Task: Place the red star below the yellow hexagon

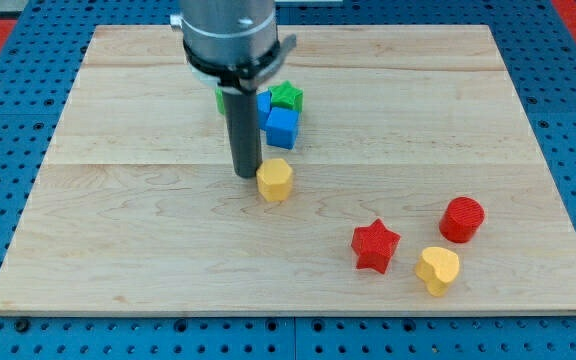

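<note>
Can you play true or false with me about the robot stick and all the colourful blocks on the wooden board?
1. My tip is right next to the yellow hexagon, on its left in the view. True.
2. The red star sits directly below the yellow hexagon. False: it lies off toward the view's bottom right, far from the hexagon.
3. A yellow heart lies close to the red star, on its right. True.
4. The red cylinder is stacked on top of the blue cube. False: it stands on the board at the view's right, far from the cube.
5. The green star is near the blue cube, behind the rod. True.
</note>
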